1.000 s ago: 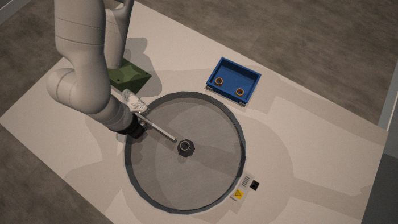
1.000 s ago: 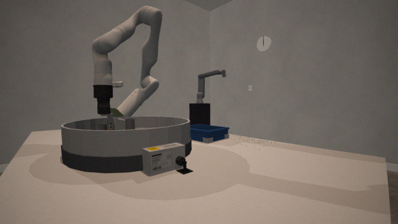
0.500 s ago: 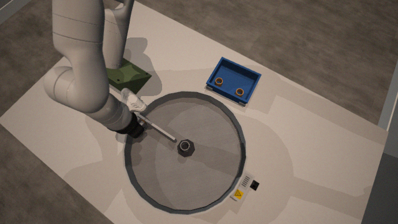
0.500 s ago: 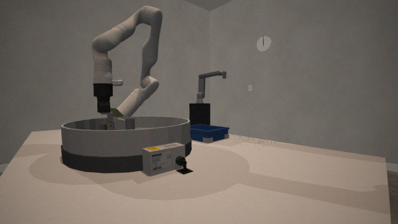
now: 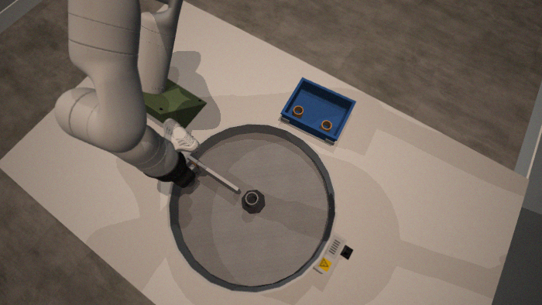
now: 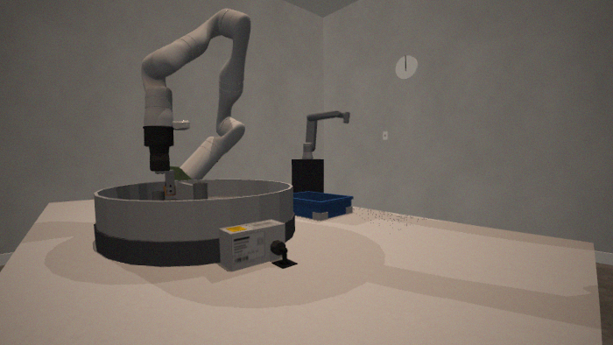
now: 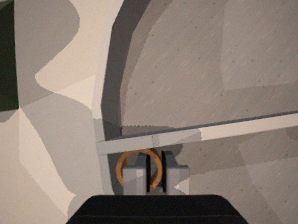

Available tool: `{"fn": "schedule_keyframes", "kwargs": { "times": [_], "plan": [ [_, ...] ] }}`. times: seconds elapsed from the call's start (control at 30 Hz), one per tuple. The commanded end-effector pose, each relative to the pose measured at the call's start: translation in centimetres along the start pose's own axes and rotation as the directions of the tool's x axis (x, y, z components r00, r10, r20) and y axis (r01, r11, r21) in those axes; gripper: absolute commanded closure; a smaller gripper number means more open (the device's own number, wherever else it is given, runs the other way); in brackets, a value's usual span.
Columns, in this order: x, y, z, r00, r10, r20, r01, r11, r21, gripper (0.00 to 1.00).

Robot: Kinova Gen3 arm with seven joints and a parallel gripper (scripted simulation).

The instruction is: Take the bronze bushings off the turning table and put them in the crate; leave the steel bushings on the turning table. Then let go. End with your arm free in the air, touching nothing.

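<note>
The tool (image 5: 193,166) (image 6: 170,190) (image 7: 155,164) is clenched on a bronze bushing (image 5: 194,164) (image 6: 165,191) (image 7: 120,172), one finger down its bore and the other outside, so it pinches only the wall; probably that was chosen because the ring sits close to the rim of the turning table (image 5: 331,193) (image 6: 193,216) (image 7: 111,75) and beside the slim bar (image 5: 214,174) (image 6: 186,183) (image 7: 240,128), where a grip across the full width would have little room. The bar seems meant to stop pieces riding round. Two other bronze bushings (image 5: 298,115) (image 5: 326,130) stand apart, bores up, in the blue crate (image 5: 310,128) (image 6: 324,206), which in the exterior view is right and far of the turning table on the same surface (image 5: 445,162) (image 6: 394,306) (image 7: 50,165), presumably within an easy swing. The next move calls for a straight lift over the rim, as a wall grip could let the ring tilt. No brand is readable: the grey box (image 5: 329,257) (image 6: 273,242) at the near side bears a yellow label (image 5: 324,264) (image 6: 236,228) with a warning triangle, and its front has printed lines and a barcode-like patch, too blurred to read
</note>
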State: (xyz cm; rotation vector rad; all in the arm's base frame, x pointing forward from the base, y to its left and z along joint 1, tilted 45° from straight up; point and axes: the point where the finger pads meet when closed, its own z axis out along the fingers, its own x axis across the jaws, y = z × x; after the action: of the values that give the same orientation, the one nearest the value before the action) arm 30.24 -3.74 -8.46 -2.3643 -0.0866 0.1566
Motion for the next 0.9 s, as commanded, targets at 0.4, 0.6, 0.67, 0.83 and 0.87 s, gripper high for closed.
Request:
{"fn": "schedule_keyframes", "kwargs": {
  "times": [0.4,0.6,0.67,0.83,0.87],
  "plan": [
    [0.13,0.02,-0.6,1.0,-0.001,-0.004,0.001,1.0,-0.003,1.0],
    [0.13,0.02,-1.05,1.0,-0.001,-0.004,0.001,1.0,-0.003,1.0],
    [0.13,0.02,-1.05,1.0,-0.001,-0.004,0.001,1.0,-0.003,1.0],
    [0.13,0.02,-1.05,1.0,-0.001,-0.004,0.001,1.0,-0.003,1.0],
    [0.13,0.02,-1.05,1.0,-0.001,-0.004,0.001,1.0,-0.003,1.0]
  ]
}}
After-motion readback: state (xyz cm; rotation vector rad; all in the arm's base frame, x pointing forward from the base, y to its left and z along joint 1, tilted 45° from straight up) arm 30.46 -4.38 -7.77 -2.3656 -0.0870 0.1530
